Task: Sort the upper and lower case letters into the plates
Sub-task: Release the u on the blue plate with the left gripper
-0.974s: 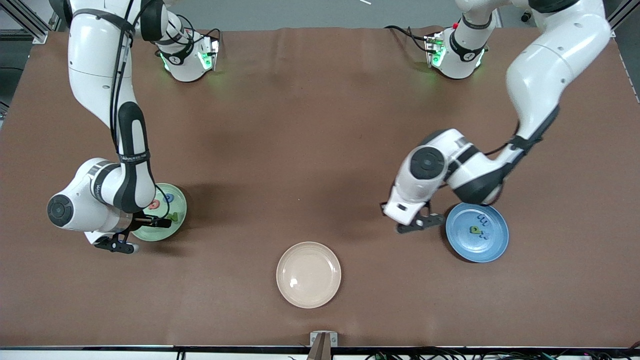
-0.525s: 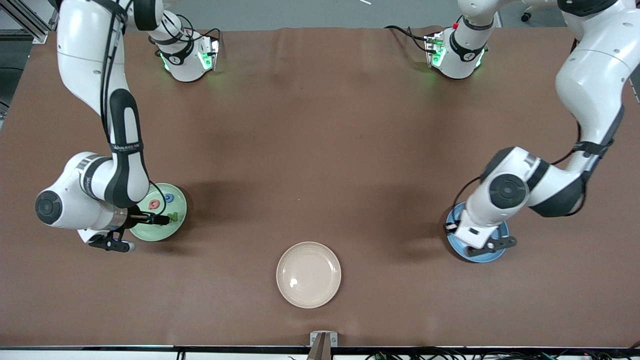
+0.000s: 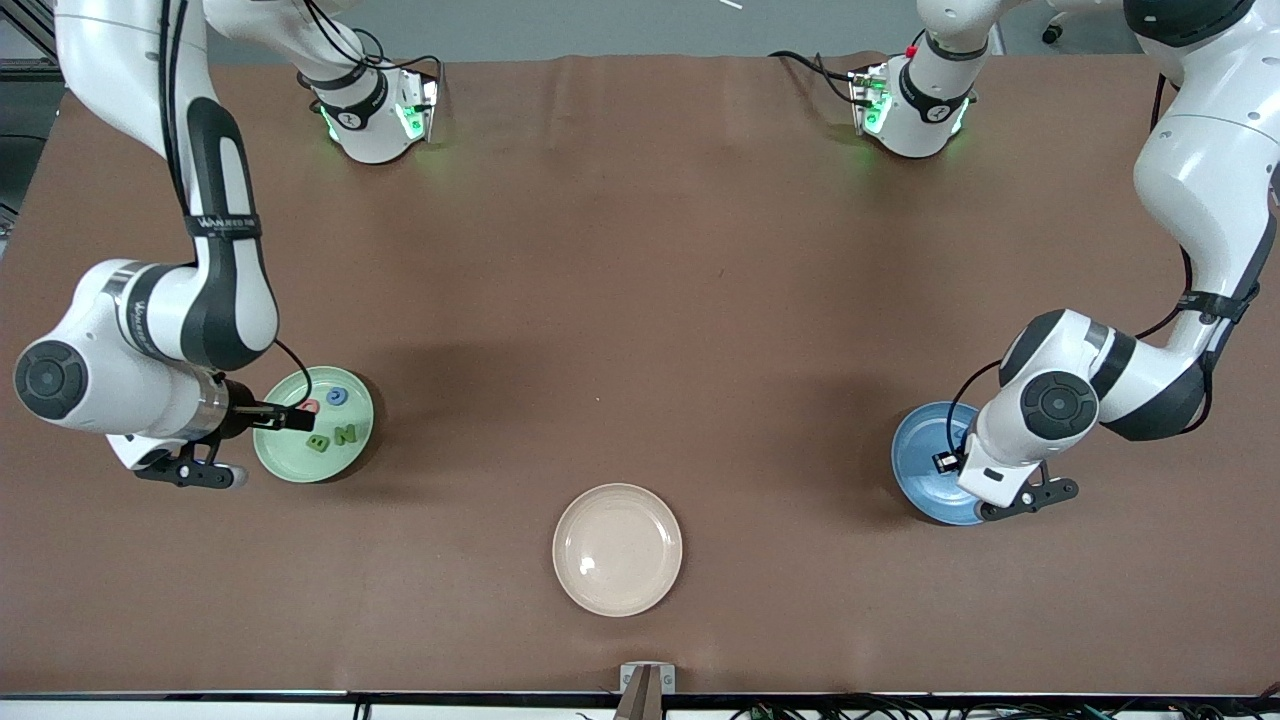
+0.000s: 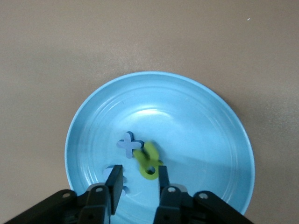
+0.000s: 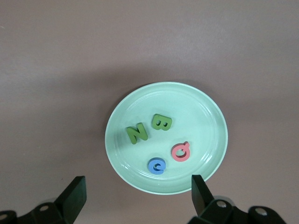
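Note:
The blue plate [image 4: 196, 116] [image 3: 915, 455] holds a blue x [image 4: 131, 143], a yellow-green letter [image 4: 149, 161] and a pale blue letter [image 4: 111, 173] partly hidden by a finger. My left gripper [image 4: 138, 182] [image 3: 1030, 495] hangs over this plate, open a little, with nothing between its fingers. The mint green plate [image 5: 205, 116] [image 3: 280, 462] holds a green N [image 5: 137, 134], a green B [image 5: 162, 122], a pink Q [image 5: 181, 151] and a blue letter [image 5: 157, 165]. My right gripper [image 5: 138, 198] [image 3: 192, 473] is wide open over the table just off that plate's rim.
A cream-beige plate [image 3: 617, 549] with nothing in it lies near the table's front edge, midway between the two arms. The brown mat [image 3: 640, 300] covers the table. Both arm bases stand along the edge farthest from the front camera.
The left arm swung from beside the blue plate to over it. The right arm drew back off the green plate, uncovering its letters.

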Controlling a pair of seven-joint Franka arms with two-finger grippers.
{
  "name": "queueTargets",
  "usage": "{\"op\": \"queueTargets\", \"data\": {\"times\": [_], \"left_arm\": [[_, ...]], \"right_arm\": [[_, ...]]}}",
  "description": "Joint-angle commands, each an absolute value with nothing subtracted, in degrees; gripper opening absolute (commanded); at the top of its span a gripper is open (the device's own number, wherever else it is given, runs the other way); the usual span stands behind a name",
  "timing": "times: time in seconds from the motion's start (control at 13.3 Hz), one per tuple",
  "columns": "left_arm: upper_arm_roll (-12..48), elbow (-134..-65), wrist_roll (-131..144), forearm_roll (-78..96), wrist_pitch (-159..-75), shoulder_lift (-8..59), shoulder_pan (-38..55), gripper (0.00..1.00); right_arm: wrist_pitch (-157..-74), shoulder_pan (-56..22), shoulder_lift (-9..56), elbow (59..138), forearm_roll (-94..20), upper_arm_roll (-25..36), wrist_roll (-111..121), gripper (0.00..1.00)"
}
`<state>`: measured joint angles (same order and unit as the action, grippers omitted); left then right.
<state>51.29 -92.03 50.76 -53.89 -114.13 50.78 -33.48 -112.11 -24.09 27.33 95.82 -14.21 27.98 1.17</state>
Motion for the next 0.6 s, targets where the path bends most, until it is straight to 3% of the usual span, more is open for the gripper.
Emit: {"op": "queueTargets", "data": {"times": [0.0,0.3,0.52], "left_arm": [[51.06,-92.55,50.8,-55.11,-114.61,49.84,-33.05,1.0],[56.06,-92.29,50.1,-54.41,-113.99,48.96,-35.4,1.0],[64.75,-91.07,48.43,-54.66,-111.99,48.78,-42.43,1.0]], "right_arm": [[-110.58,-18.39,22.68,97.56,-9.59,21.11,-1.66,0.99],[-108.64,-10.65,18.64,97.56,-6.16,12.33,-1.67,1.0],[-108.46,-5.81,15.74,97.65,-2.47,5.82,-1.76,1.0]]}}
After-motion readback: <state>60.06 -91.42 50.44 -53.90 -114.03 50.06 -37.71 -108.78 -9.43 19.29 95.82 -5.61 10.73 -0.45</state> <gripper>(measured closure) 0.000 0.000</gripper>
